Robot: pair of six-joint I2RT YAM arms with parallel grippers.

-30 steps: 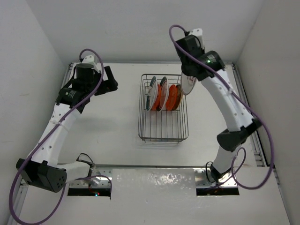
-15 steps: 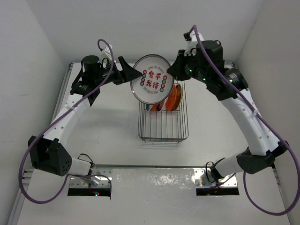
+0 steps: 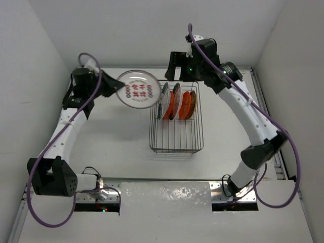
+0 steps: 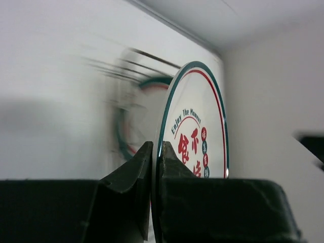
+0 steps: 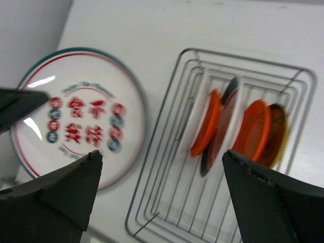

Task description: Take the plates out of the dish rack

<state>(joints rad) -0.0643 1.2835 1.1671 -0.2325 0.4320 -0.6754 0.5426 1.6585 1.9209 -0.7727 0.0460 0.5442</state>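
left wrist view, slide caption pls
Left gripper shut on the edge of a white plate with green-and-red rim rings and red characters.

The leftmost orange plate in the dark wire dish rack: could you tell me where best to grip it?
Probably pinch its upper rim from above, jaws astride the thin edge. The leftmost orange plate stands on edge in the dark wire dish rack, neighbours close either side.

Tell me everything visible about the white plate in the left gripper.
The white plate is round and glossy, with a green-and-red ringed rim, red Chinese characters, small red and green roundels and "Enjoy The Moment" lettering. The left gripper is shut on its rim. It hangs in the air just left of the dish rack, face toward the overhead camera.
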